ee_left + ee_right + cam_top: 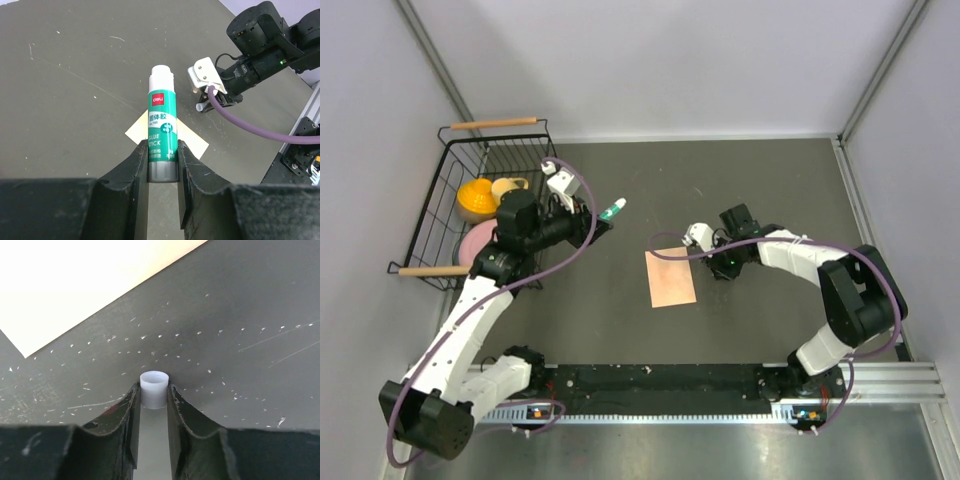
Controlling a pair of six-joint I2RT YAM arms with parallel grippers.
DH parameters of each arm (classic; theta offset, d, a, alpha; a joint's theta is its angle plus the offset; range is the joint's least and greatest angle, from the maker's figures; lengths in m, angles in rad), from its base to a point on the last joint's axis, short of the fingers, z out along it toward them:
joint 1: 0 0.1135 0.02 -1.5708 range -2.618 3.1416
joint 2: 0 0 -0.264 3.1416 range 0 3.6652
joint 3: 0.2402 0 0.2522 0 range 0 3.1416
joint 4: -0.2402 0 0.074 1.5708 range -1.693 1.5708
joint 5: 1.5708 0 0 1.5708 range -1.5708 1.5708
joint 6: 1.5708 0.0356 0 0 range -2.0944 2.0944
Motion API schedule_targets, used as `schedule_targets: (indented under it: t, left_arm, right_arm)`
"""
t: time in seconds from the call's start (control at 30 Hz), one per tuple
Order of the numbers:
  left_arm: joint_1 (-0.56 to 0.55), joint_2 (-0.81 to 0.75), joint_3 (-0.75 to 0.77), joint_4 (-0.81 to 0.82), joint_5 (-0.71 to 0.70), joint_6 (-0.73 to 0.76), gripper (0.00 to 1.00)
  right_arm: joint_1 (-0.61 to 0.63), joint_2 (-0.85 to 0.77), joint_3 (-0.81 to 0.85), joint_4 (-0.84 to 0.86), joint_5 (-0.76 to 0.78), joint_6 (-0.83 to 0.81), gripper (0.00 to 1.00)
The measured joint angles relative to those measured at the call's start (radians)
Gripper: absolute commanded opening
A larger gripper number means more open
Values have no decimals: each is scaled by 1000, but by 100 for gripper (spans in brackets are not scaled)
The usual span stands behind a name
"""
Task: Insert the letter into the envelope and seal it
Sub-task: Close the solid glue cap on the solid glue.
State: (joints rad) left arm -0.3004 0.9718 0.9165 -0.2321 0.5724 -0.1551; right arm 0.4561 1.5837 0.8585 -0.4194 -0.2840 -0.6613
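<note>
The envelope (670,278) is plain peach and lies flat mid-table, between the arms. The left gripper (162,150) pinches a glue stick (162,120) near its base, jaws narrow. The right gripper (152,390), beside the envelope, pinches a small white cap (153,385).

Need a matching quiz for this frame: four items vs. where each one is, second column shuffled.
1 glue stick
2 white cap
3 envelope
4 wire basket

A lying flat on the table
B held by the left gripper
C at the table's far left corner
D held by the right gripper

Pairs: 1-B, 2-D, 3-A, 4-C
</note>
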Motion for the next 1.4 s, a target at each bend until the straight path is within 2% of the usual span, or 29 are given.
schedule_targets:
  t: [0.2, 0.3, 0.4, 0.5, 0.57, 0.63, 0.73, 0.87, 1.07, 1.4]
  left_arm:
    - [57, 4, 0, 0, 45, -11, 0]
    - [124, 8, 0, 0, 103, 10, 0]
    - [182, 9, -2, -11, 173, 116, 0]
    - [192, 6, -7, -91, 243, 380, 0]
    - [192, -6, -27, -217, 312, 673, 0]
    - [183, -22, -46, -283, 342, 824, 0]
    - [123, -64, -74, -390, 362, 1051, 0]
    - [-38, -99, -74, -414, 350, 1180, 0]
    - [-266, -119, -74, -384, 273, 1197, 0]
    - [-425, -118, -74, -340, 133, 1175, 0]
  right_arm:
    - [0, -6, 0, -6, -2, -2, 5]
    - [0, -31, 2, -64, -19, -5, 4]
    - [0, -66, 50, -188, -90, 1, 3]
    - [1, -81, 201, -336, -220, 42, 2]
    - [6, -86, 313, -395, -315, 84, 2]
    - [19, -89, 401, -436, -409, 128, 1]
    - [67, -90, 468, -498, -522, 180, 0]
    - [168, -89, 477, -577, -600, 212, 0]
    - [233, -89, 477, -642, -677, 240, 0]
    - [281, -86, 490, -663, -706, 247, 0]
